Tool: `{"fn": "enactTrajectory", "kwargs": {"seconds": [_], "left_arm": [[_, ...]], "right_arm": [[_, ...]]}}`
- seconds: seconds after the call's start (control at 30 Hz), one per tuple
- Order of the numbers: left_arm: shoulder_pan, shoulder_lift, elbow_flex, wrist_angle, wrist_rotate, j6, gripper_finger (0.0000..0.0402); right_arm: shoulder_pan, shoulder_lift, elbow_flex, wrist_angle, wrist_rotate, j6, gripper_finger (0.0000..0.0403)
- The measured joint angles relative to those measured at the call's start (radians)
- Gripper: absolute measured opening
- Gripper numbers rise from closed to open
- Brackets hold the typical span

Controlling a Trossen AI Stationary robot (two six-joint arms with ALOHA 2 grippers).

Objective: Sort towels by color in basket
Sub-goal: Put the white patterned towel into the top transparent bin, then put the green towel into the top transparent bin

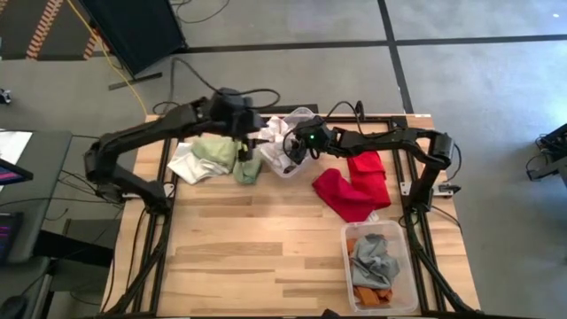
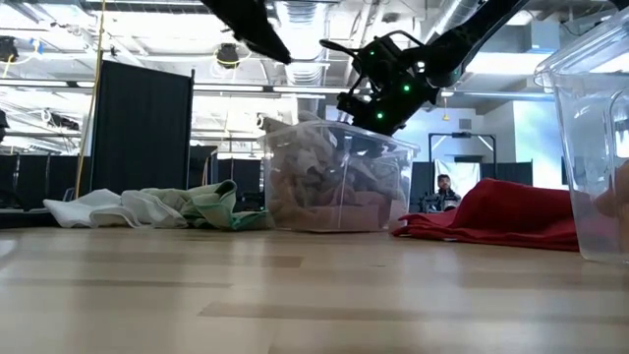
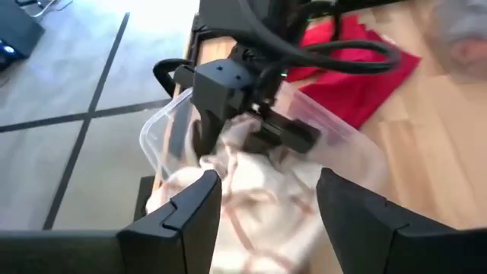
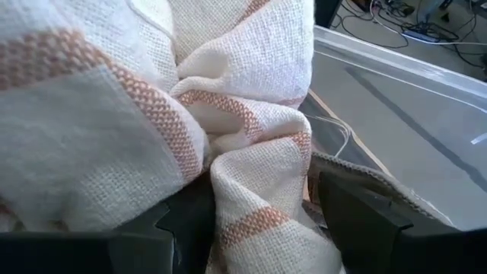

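Observation:
A clear bin (image 1: 306, 113) at the table's far middle holds white, red-checked towels (image 3: 259, 221). My right gripper (image 4: 259, 221) reaches down into it from the right, open, with a bunched fold of checked towel between its fingers. My left gripper (image 3: 266, 202) hangs open and empty above the bin's left side (image 1: 255, 142). Pale green towels (image 1: 215, 152) and a white one (image 1: 186, 167) lie on the table left of the bin. Red towels (image 1: 350, 190) lie to its right. My right gripper is sunk, slanting down from the table's right, into the white checked towel in the bin. A bunched fold (image 4: 243, 190) stands between the two open fingers and lies against the inner side of one finger (image 4: 186, 221). The towel rests in the bin.
A second clear bin (image 1: 347, 257) at the near right holds grey and rust orange towels (image 1: 372, 261). The table's near middle and left is bare wood. Black frame rails run along both sides of the table.

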Motion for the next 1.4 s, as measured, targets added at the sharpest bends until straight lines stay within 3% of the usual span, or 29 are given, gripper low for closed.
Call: {"fn": "enactTrajectory", "kwargs": {"seconds": [0.37, 0.63, 0.87, 1.1, 1.23, 1.4], "left_arm": [[-0.002, -0.206, -0.035, -0.319, -0.002, -0.121, 0.0206], [-0.002, -0.245, -0.209, -0.347, -0.021, -0.182, 0.0206], [-0.002, -0.244, -0.416, -0.215, -0.044, -0.237, 0.0206], [0.002, -0.244, -0.567, 0.025, -0.206, -0.263, 0.0206], [0.018, -0.226, -0.62, 0.165, -0.209, -0.247, 0.0206], [0.09, -0.155, -0.624, 0.212, -0.27, -0.262, 0.0206]], "right_arm": [[0.025, -0.11, -0.01, -0.036, -0.008, 0.027, 0.0255], [0.059, -0.219, -0.008, -0.04, -0.005, 0.011, 0.0255], [0.1, -0.291, -0.006, -0.064, 0.0, 0.004, 0.0255], [0.165, -0.328, -0.006, -0.08, 0.004, 0.0, 0.0255], [0.216, -0.334, -0.005, -0.079, 0.005, -0.022, 0.0255], [0.272, -0.334, -0.005, -0.084, 0.006, -0.023, 0.0255]]}}
